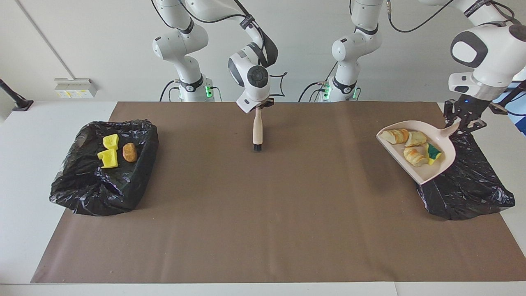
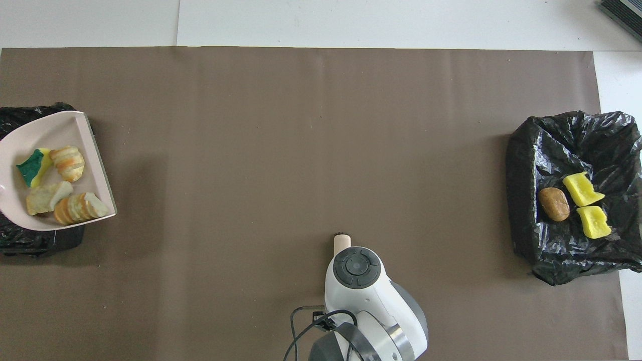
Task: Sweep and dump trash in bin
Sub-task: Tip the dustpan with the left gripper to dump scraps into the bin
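My left gripper [image 1: 462, 122] is shut on the handle of the pale pink dustpan [image 1: 430, 170], holding it in the air over the black-lined bin [image 1: 468, 187] at the left arm's end of the table. In the pan [image 2: 45, 129] lie trash pieces: sliced bread lumps [image 1: 394, 135] [image 2: 80, 206] and a yellow-and-green sponge piece [image 1: 434, 152] [image 2: 31, 165]. The pan covers most of that bin [image 2: 50, 241] in the overhead view. My right gripper [image 1: 258, 107] is shut on the beige brush [image 1: 257, 129] [image 2: 341, 241], which is held roughly level, bristles down, over the mat near the robots.
A second black-lined bin [image 1: 102, 185] [image 2: 567, 145] stands at the right arm's end of the table. It holds two yellow foam chunks [image 1: 110, 150] and a brown lump [image 1: 130, 152]. Brown paper [image 1: 263, 213] covers the table between the bins.
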You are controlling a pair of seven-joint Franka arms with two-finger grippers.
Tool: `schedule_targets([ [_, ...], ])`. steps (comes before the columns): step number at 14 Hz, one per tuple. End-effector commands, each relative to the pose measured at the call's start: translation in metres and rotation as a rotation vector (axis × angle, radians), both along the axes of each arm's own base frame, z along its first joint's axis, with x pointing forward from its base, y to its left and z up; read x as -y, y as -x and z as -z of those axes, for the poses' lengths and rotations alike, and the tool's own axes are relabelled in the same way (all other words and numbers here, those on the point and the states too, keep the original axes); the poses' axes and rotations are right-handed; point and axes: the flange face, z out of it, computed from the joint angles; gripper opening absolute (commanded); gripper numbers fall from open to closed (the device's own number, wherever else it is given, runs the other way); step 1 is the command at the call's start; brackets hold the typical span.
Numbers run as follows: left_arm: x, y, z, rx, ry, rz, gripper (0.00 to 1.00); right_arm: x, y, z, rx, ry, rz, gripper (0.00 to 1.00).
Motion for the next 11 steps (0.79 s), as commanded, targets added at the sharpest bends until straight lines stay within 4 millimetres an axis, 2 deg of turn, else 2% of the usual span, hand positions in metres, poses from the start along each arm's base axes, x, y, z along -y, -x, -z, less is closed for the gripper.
schedule_targets([
  [1, -0.048, -0.016, -0.023, 0.030, -0.021, 0.015, 0.00, 0.008, 0.008, 0.001, 0.011, -0.018, -0.009, 0.00],
  [2, -0.067, -0.011, -0.026, 0.021, -0.069, 0.020, 0.00, 0.008, 0.007, 0.001, 0.017, -0.021, -0.007, 0.00],
  [4, -0.088, -0.009, -0.032, 0.017, -0.197, 0.037, 0.00, 0.008, 0.007, 0.001, 0.013, -0.017, -0.016, 0.00],
  [5, -0.094, -0.009, -0.033, 0.024, -0.226, 0.035, 0.00, 0.006, 0.006, 0.000, 0.015, -0.016, -0.018, 0.00],
  [6, -0.097, -0.009, -0.033, 0.025, -0.249, 0.037, 0.00, 0.006, 0.005, 0.000, 0.016, -0.016, -0.018, 0.06],
  [7, -0.100, -0.012, -0.029, 0.017, -0.299, 0.044, 0.00, 0.007, 0.005, 0.000, 0.012, -0.013, -0.022, 0.44],
  [8, -0.104, -0.016, -0.033, 0.020, -0.396, 0.062, 0.00, 0.007, 0.002, 0.000, 0.021, -0.012, -0.026, 0.99],
  [10, -0.100, -0.020, -0.036, 0.011, -0.499, 0.046, 0.00, 0.004, -0.017, -0.019, 0.071, -0.034, -0.041, 1.00],
  [11, -0.099, -0.020, -0.035, -0.007, -0.534, 0.062, 0.00, 0.010, -0.027, -0.026, 0.086, -0.043, -0.021, 1.00],
])
